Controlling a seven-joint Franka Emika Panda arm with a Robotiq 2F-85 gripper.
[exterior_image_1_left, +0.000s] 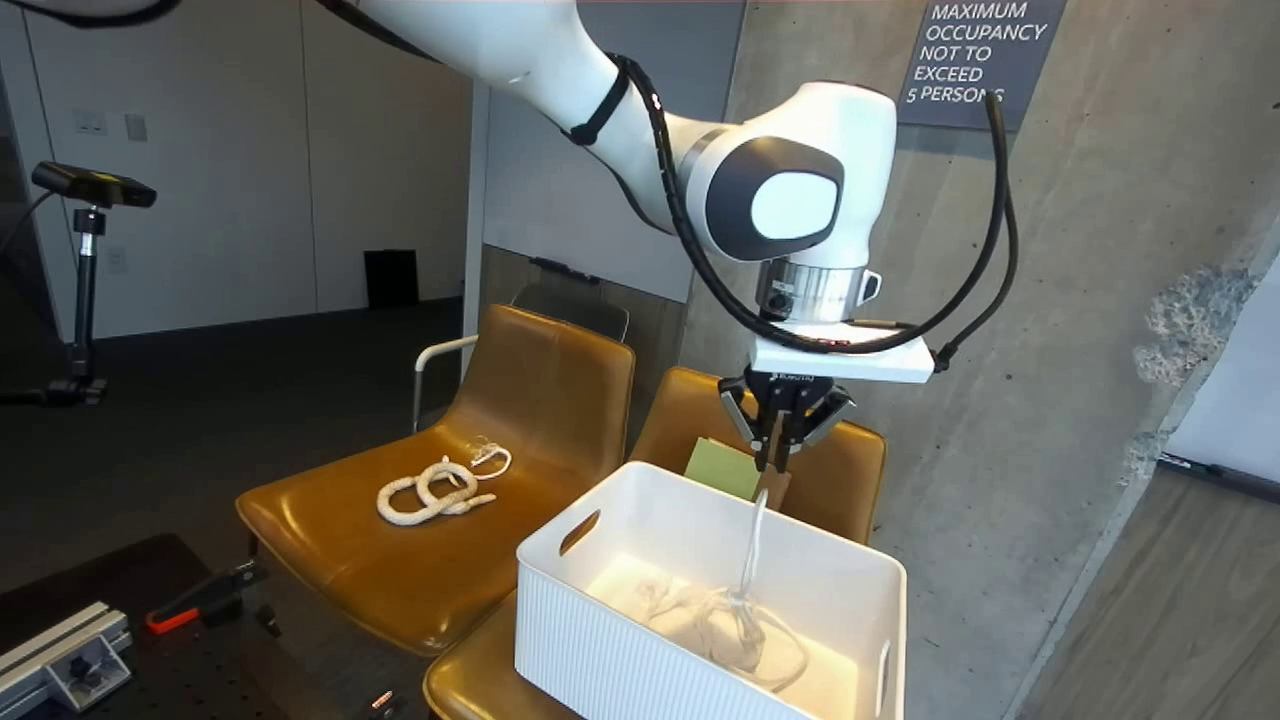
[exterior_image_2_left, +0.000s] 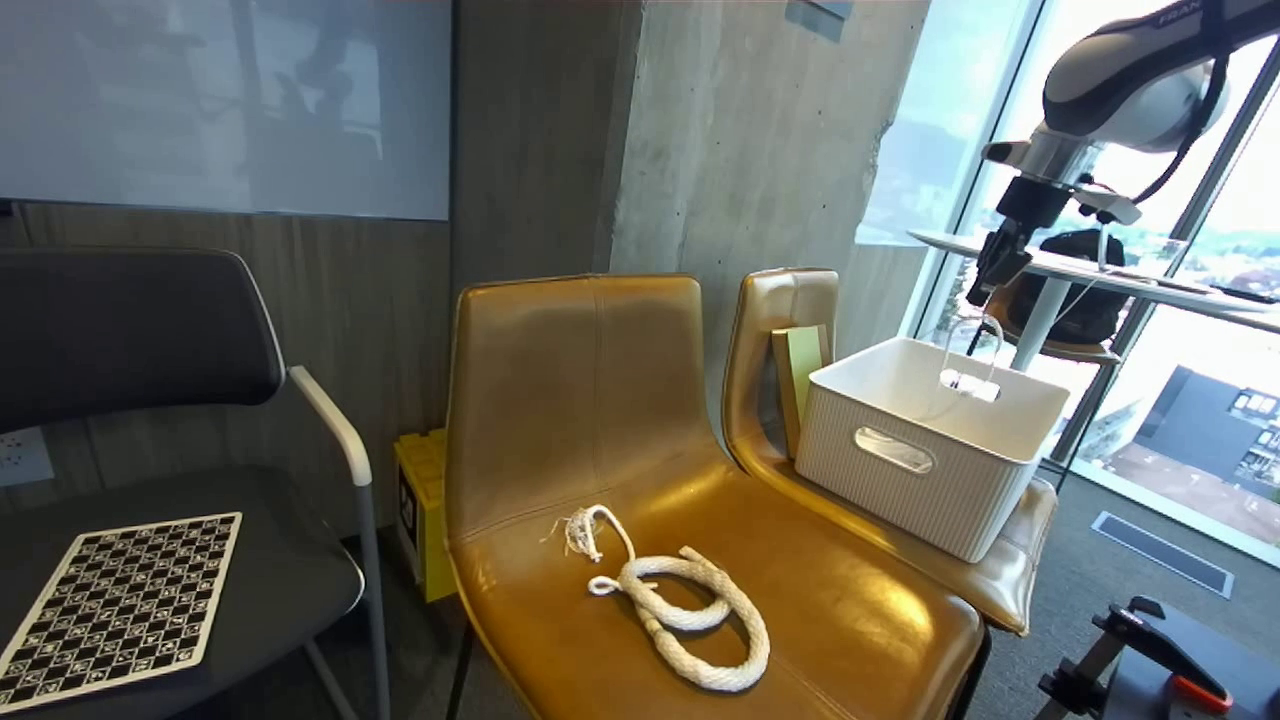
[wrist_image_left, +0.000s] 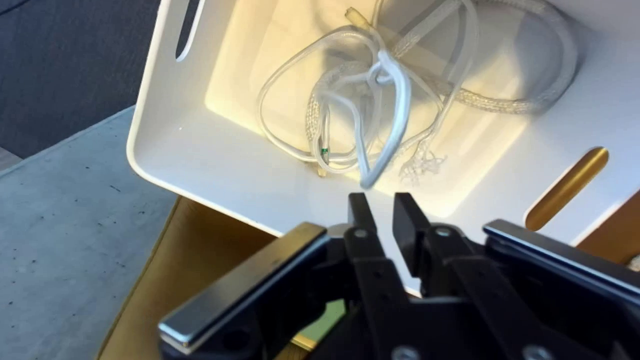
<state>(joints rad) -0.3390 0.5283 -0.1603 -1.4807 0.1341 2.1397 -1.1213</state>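
Note:
My gripper (exterior_image_1_left: 773, 462) is partly open above the white ribbed bin (exterior_image_1_left: 600, 640), with nothing between its fingers. It also shows in an exterior view (exterior_image_2_left: 990, 285) and in the wrist view (wrist_image_left: 378, 202). Inside the bin lies a tangle of white cord (exterior_image_1_left: 740, 630) with thicker braided rope (wrist_image_left: 492, 104) and a frayed end. A loop of the cord (wrist_image_left: 400, 117) stands up toward the gripper. Its bent tip is just beyond the fingertips and appears apart from them. The bin also shows in an exterior view (exterior_image_2_left: 900, 500). It sits on a tan chair.
A knotted white rope (exterior_image_2_left: 745, 630) lies on the neighbouring tan chair (exterior_image_1_left: 350, 520). A green board (exterior_image_1_left: 722, 467) leans between bin and chair back. A concrete wall (exterior_image_1_left: 1000, 400) stands behind. A dark chair (exterior_image_2_left: 260, 560) holds a patterned board (exterior_image_2_left: 125, 600). A round table (exterior_image_2_left: 1130, 270) is behind the arm.

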